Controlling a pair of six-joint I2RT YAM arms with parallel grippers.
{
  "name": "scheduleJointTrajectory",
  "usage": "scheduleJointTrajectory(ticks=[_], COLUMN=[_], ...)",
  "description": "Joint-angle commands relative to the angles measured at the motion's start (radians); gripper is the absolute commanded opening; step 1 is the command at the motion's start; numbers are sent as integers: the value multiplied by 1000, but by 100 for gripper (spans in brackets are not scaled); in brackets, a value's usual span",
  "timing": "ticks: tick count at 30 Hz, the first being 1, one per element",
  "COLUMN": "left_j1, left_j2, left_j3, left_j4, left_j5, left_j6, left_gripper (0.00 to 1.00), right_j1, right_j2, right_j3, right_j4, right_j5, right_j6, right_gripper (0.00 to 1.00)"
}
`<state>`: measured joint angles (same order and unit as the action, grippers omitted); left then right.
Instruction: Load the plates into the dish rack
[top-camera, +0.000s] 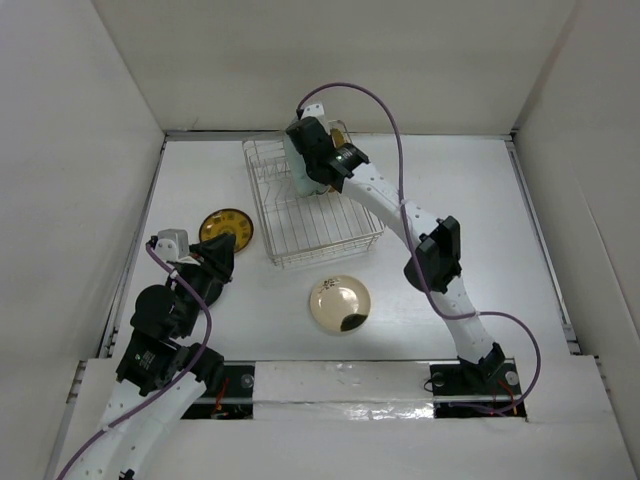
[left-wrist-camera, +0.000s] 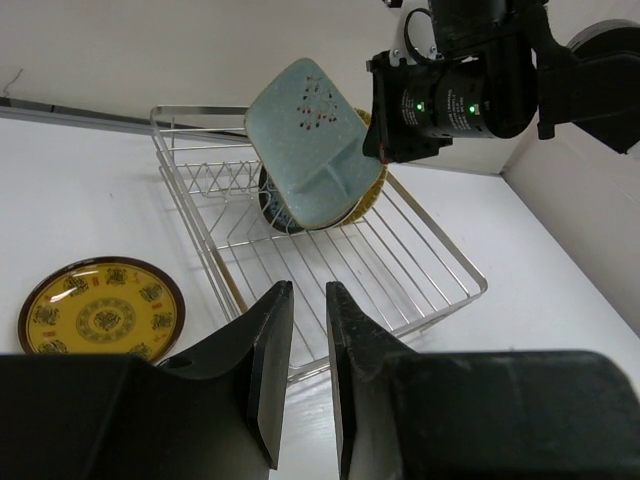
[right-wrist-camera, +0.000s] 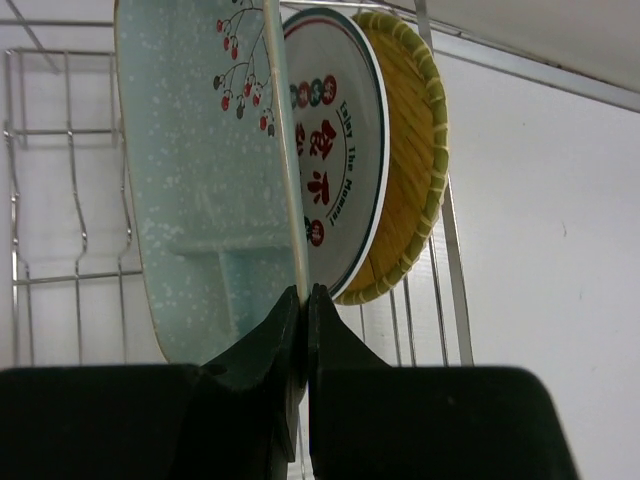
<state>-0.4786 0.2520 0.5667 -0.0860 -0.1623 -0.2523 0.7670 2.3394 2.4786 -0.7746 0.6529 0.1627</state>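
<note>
The silver wire dish rack (top-camera: 330, 225) stands at the back middle of the table. My right gripper (top-camera: 308, 165) is shut on the rim of the pale green squarish dish (top-camera: 298, 172) and holds it upright over the rack's far end. In the right wrist view my right gripper (right-wrist-camera: 305, 295) pinches that dish (right-wrist-camera: 200, 150), beside a white plate with red marks (right-wrist-camera: 335, 160) and a round tan plate (right-wrist-camera: 410, 150) standing in the rack (right-wrist-camera: 450, 260). My left gripper (left-wrist-camera: 308, 290) is empty, its jaws a narrow gap apart, facing the rack (left-wrist-camera: 400, 260) and the green dish (left-wrist-camera: 310, 140).
A yellow-and-dark-brown plate (top-camera: 226, 228) lies flat left of the rack, also in the left wrist view (left-wrist-camera: 100, 310). A glossy cream plate (top-camera: 340, 303) lies in front of the rack. A dark teal plate (left-wrist-camera: 272, 205) stands behind the green dish. White walls enclose the table.
</note>
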Motion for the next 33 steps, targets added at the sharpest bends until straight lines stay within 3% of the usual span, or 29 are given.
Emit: scheduleJointTrajectory(ticks=[1,13,24,31,32,33], left_j1=[-6,-6,-6,-6,-6,-6], left_j2=[-7,-7,-8,3,3,4], left_j3=[12,12,10,10,10,10], left_j4=[63,63,60,61,61,63], left_j5=[20,29,33,37,37,37], left_j6=[-4,-5,-7,-7,-7,-7], left_gripper=[18,17,18,18,18,18], right_j1=[14,32,107,159,160,160], right_j2=[-55,17,141,153,150,146], right_j3=[97,85,126,105,99,85], right_j4=[130,57,61,182,202,219], right_j5=[108,246,338,378,379,376], right_j6=[32,26,-149,-270,-276,-279], right_gripper=[0,0,0,0,4,19])
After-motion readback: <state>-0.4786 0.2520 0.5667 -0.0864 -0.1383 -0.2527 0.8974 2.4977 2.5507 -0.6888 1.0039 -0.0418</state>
